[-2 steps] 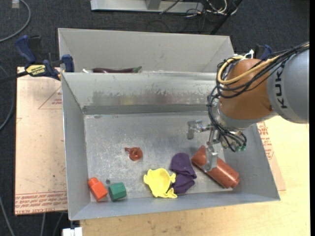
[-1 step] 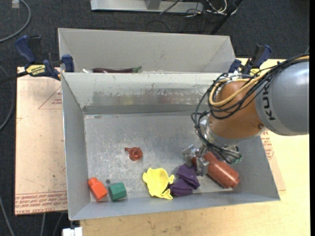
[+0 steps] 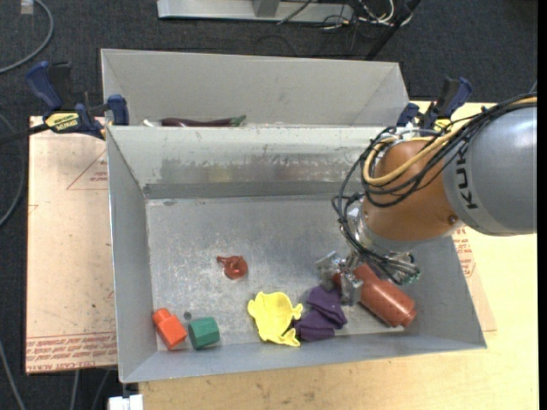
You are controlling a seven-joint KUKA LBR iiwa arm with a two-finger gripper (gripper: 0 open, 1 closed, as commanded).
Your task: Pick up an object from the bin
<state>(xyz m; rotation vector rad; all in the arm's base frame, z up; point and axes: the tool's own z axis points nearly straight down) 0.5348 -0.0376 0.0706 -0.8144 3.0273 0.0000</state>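
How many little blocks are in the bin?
2. The orange block and the green block sit side by side in the near left corner of the bin. The arm covers part of the right side, so another might be hidden.

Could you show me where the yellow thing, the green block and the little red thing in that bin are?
yellow thing (image 3: 275,317): camera view, on its crumpled middle.
green block (image 3: 203,332): camera view, on its top face.
little red thing (image 3: 232,268): camera view, on its round middle.
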